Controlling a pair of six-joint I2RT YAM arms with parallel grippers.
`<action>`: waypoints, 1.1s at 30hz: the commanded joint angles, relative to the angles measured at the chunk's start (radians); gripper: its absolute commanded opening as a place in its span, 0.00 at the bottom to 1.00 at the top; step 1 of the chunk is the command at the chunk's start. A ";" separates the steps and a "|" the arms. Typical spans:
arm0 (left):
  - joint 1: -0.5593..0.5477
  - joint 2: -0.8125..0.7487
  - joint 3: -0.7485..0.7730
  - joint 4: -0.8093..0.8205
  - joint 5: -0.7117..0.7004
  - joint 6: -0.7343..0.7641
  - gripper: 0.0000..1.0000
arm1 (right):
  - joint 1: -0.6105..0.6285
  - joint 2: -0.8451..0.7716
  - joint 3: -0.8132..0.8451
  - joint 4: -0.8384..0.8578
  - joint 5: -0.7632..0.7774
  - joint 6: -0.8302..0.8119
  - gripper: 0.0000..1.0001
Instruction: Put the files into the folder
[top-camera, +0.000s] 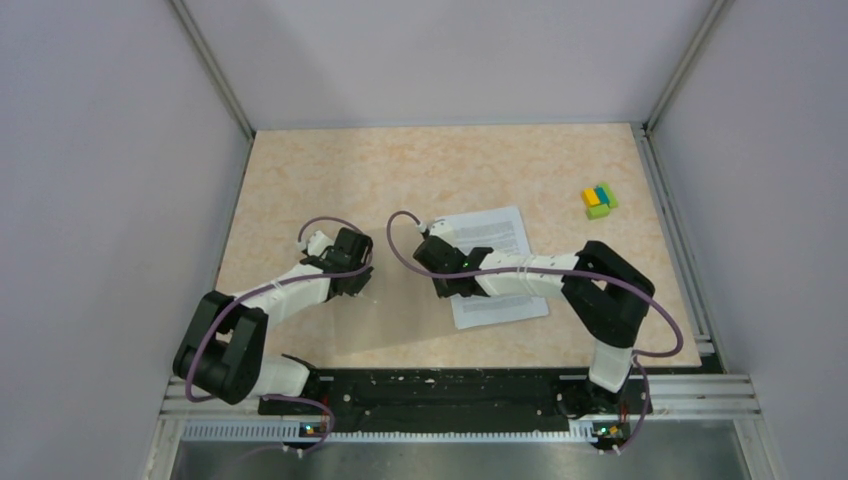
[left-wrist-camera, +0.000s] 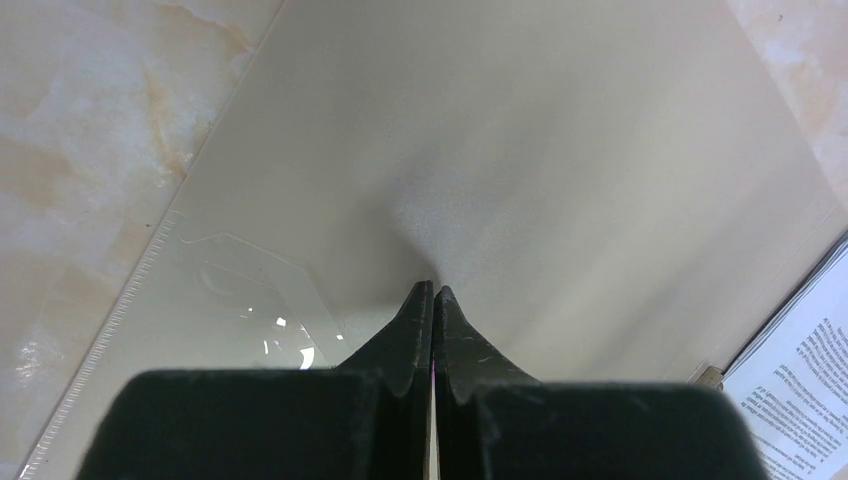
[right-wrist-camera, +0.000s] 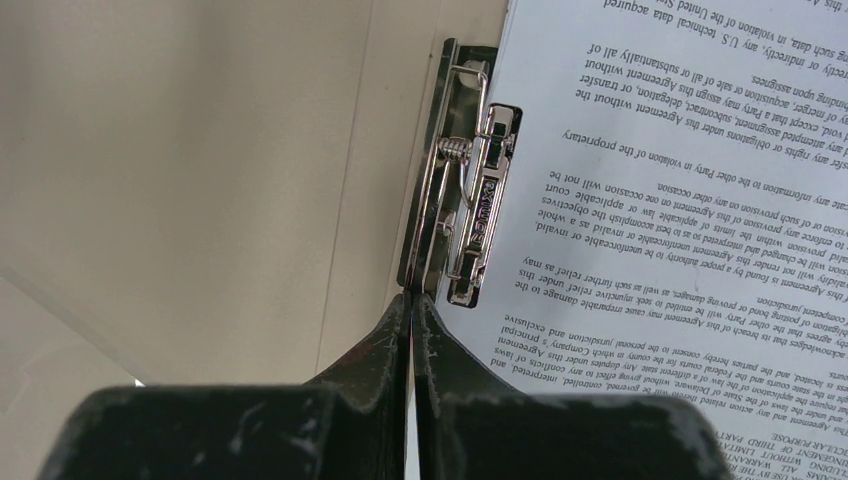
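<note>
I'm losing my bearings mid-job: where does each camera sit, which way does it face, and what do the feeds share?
Top external: above and behind the bases, facing down on the table; left arm and right arm show whole.
Left wrist: on the left arm, facing down past the shut left gripper onto the folder; files at lower right.
Right wrist: on the right arm, facing down past the shut right gripper at the folder's metal clip.
Shared: all three show the files.

I'm working in a lab test cell: blank grey panels (top-camera: 110, 150) wall in my beige worktop (top-camera: 400, 170), with aluminium framing (top-camera: 214, 68) and an arm-mounting rail (top-camera: 450, 432) at 6 o'clock.
</note>
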 joint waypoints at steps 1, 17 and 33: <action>0.006 0.046 -0.036 -0.049 -0.021 0.009 0.00 | -0.027 0.053 -0.085 -0.061 -0.111 -0.017 0.00; 0.006 0.021 0.000 -0.058 -0.026 0.061 0.00 | -0.073 -0.020 -0.008 0.010 -0.236 -0.006 0.00; 0.005 0.023 0.073 -0.059 -0.003 0.154 0.00 | -0.091 -0.024 0.113 -0.054 -0.148 -0.024 0.02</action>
